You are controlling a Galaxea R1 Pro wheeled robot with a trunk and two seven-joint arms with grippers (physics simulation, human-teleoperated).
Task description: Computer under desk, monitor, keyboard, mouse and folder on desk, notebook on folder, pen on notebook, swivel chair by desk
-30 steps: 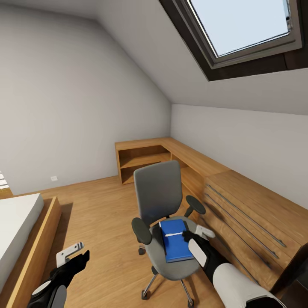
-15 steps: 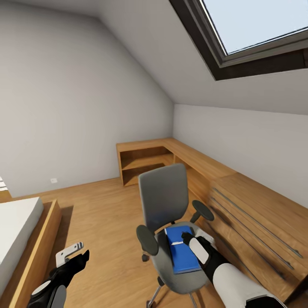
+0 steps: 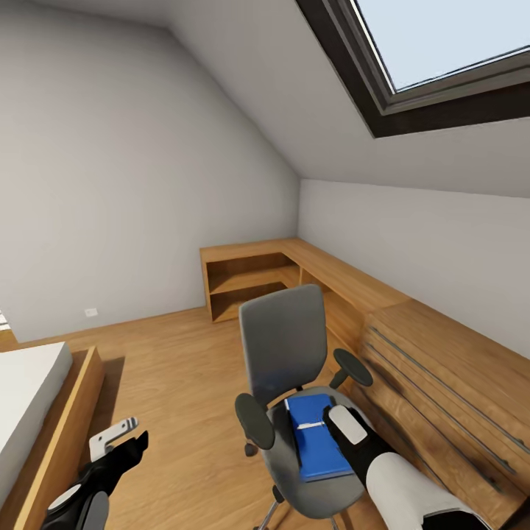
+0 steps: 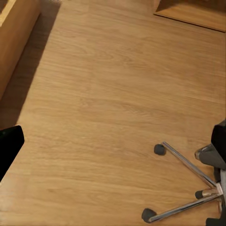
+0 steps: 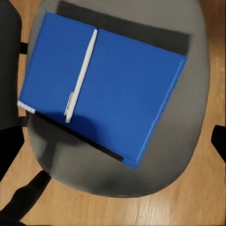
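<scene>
So the folder point(image 3: 318, 439) sits flat on the grey seat of the swivel chair point(image 3: 284, 346), low and right of centre in the head view, and the right gripper point(image 3: 335, 414) hangs just over its right edge. From the right wrist view you look straight down on the folder point(image 5: 101, 87), and there's a pale pen point(image 5: 81, 75) lying loose across the blue cover.

My guess is the step in hand is getting that folder off the seat. If it were me I'd mind the pen first: it'll probably roll the second the cover tilts, so either pick it off on its own or keep the folder dead level. I'd come in at an edge, since a thin flat thing on soft upholstery gives little to get under. Also the chair is on castors, so a sideways shove could just scoot it away; press down rather than across.

Stuff I can't make out: the right fingers are tucked behind the wrist, so wide or narrow, can't tell. Same for the left gripper point(image 3: 110, 439) in the lower left corner, idling over the floor point(image 4: 108, 108) and holding nothing as far as I can see. A black edge peeks from under the folder; I can't say if that's a notebook.
</scene>
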